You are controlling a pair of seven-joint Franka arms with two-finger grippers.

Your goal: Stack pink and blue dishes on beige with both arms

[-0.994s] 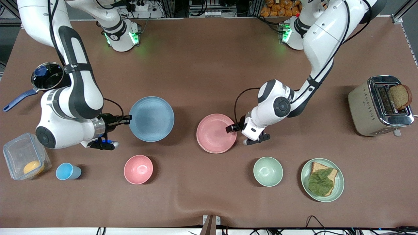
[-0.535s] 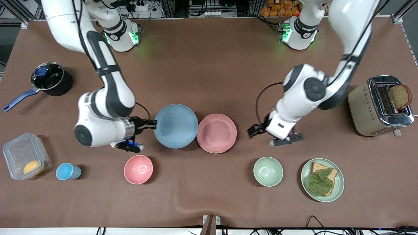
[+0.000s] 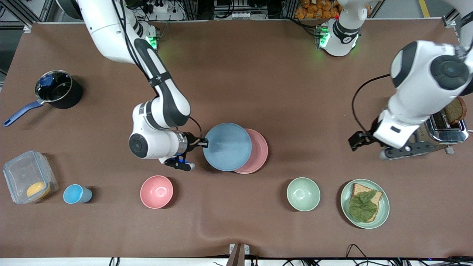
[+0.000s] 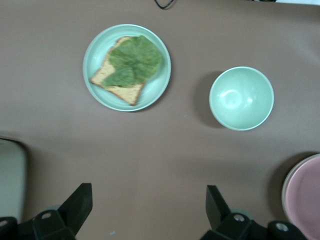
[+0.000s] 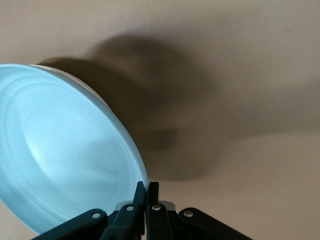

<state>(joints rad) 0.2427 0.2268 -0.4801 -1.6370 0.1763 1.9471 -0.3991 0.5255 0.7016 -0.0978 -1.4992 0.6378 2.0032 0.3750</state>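
The light blue plate (image 3: 227, 146) hangs above the table and covers part of the pale pink plate (image 3: 258, 151), which lies flat at the table's middle. My right gripper (image 3: 204, 143) is shut on the blue plate's rim at the edge toward the right arm's end. In the right wrist view the blue plate (image 5: 65, 160) is pinched at its rim by the right gripper (image 5: 146, 192). My left gripper (image 3: 356, 140) is open and holds nothing, up over bare table beside the toaster. In the left wrist view the left gripper (image 4: 147, 205) is spread wide, and the pink plate (image 4: 306, 197) shows at the edge. The beige plate's rim shows under the pink plate.
A steel toaster (image 3: 428, 122) with bread stands at the left arm's end. Nearer the front camera lie a green plate with a sandwich (image 3: 384, 207), a green bowl (image 3: 303, 194), a pink bowl (image 3: 156, 191), a blue cup (image 3: 75, 194) and a clear container (image 3: 27, 181). A pot (image 3: 55, 88) sits at the right arm's end.
My right arm carried the blue plate toward the left arm's end until it overlaps the pink plate. My left gripper let go of the pink plate and drew away toward the toaster.
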